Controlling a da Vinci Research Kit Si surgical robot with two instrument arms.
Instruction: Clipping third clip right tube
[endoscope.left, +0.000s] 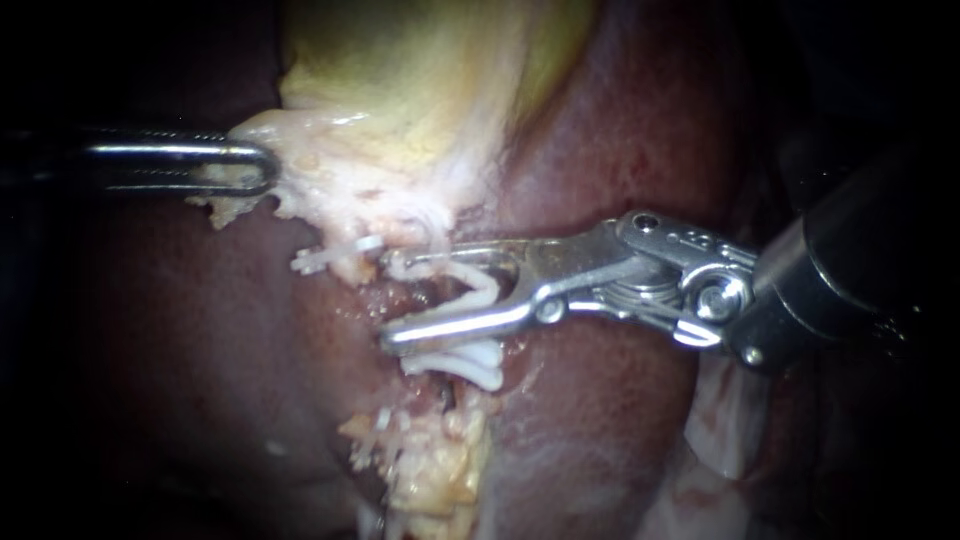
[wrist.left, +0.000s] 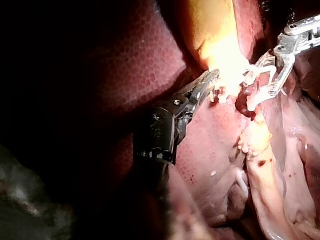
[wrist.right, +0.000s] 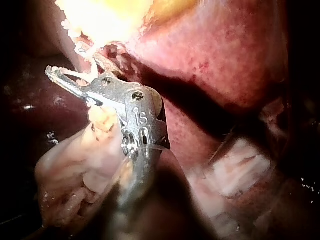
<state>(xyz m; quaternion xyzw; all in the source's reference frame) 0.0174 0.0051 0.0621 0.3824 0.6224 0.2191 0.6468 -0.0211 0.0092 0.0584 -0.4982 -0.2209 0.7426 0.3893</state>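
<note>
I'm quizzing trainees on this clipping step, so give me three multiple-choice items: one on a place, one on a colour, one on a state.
1. The left instrument holds: A the liver; B the gallbladder's pale edge; C nothing.
2. The clip in the right instrument's jaws is: A white; B blue; C gold.
3. That clip is: A squeezed flat; B loose on the liver; C spread open.
Answers: 1 B, its jaws pinch the gallbladder's pale fringe; 2 A, it shows white against the metal; 3 C, a gap shows between its two legs, one along each jaw.
</note>
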